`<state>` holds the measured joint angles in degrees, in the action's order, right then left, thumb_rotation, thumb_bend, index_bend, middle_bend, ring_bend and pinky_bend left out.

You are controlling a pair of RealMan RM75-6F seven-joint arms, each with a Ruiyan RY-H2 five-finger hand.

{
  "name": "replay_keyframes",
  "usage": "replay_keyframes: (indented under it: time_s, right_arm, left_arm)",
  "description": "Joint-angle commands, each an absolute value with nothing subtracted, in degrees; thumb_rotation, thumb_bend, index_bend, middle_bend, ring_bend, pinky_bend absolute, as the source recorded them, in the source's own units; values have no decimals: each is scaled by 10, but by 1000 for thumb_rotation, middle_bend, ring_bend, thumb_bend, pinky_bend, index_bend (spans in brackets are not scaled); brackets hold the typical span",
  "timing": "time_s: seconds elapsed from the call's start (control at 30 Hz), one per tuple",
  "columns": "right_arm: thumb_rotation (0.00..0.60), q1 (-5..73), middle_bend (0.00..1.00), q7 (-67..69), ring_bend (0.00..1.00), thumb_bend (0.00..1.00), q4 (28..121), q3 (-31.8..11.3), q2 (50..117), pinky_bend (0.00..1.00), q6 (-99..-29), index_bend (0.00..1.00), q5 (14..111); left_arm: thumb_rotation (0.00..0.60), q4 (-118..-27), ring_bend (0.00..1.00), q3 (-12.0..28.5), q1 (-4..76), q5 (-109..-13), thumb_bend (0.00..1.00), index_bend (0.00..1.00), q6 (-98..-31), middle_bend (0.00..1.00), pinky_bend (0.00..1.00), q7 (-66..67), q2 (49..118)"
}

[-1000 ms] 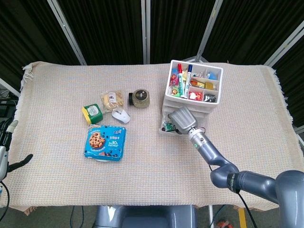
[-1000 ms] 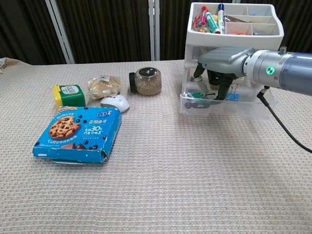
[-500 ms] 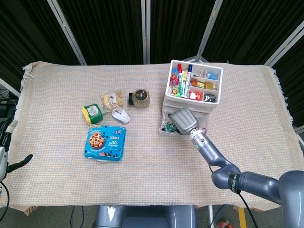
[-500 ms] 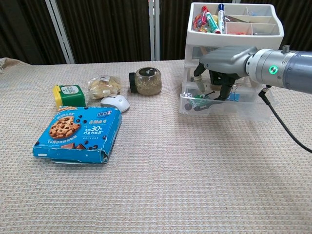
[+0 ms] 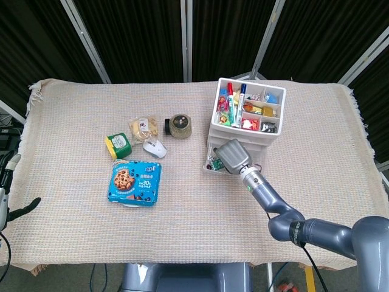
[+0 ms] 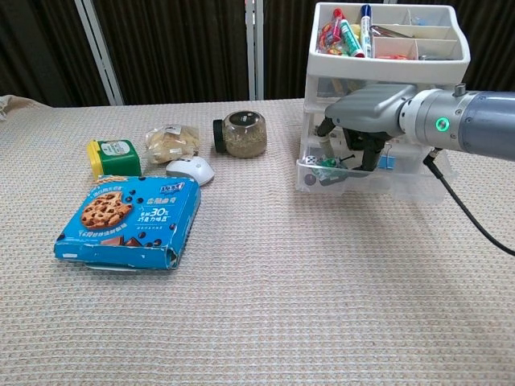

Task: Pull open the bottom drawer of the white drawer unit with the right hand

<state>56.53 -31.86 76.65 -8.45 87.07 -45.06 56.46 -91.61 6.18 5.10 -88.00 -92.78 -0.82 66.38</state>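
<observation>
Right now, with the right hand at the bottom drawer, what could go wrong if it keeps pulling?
The right hand has its fingers hooked into the bottom drawer, which already sticks out. Pulled further, the drawer may come fully out and spill its small items. The white drawer unit carries a loaded top tray, so it may slide or tip forward.

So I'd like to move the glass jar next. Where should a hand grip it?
Grip the glass jar around its round body from above: it lies on its side, black lid pointing toward the snack bag, so the lid offers little hold.
</observation>
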Motion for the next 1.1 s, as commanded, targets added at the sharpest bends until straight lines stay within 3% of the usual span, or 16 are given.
replay_keyframes:
  time_s: [0.03, 0.37, 1.1]
  right_arm:
    - [600, 567, 1000, -324, 984, 141, 768, -84, 873, 664, -454, 505, 562]
    - [600, 559, 1000, -302, 984, 224, 772, -87, 873, 664, -480, 561, 592]
    - [600, 504, 1000, -279, 984, 231, 850, -109, 799, 664, -584, 571, 633]
  left_arm:
    - [600, -916, 0, 62, 51, -880, 96, 0, -928, 0, 0, -10, 663]
    - [600, -916, 0, 62, 50, -881, 96, 0, -929, 0, 0, -12, 662]
    - [600, -918, 0, 60, 45, -889, 96, 0, -941, 0, 0, -17, 660]
